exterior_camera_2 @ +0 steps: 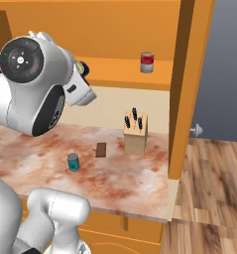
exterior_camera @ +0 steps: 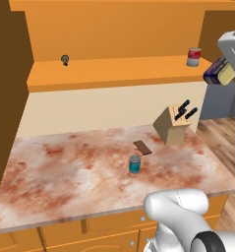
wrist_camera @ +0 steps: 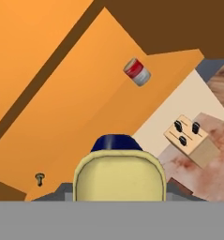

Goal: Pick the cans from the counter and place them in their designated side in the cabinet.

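1. The gripper [exterior_camera: 222,69], at right edge, holds the dark blue can [exterior_camera: 218,72] above the counter [exterior_camera: 65,172].
2. It should keep the can level and set it down beside the red-and-grey can [exterior_camera: 193,56] on the cabinet [exterior_camera: 114,74] shelf.
3. The teal can [exterior_camera: 134,164] waits at centre.

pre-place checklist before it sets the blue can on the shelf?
1. Dark blue can held in gripper: ok, it sits at the hand, raised off the counter.
2. Can at cabinet shelf height: ok, about level.
3. Shelf spot ahead of the can bare: ok in the hand view.
4. Clear of red-and-grey can: cannot tell, close in the left base view.
5. Teal can upright on the counter: ok.
6. Finger contact on can: cannot tell, hidden.
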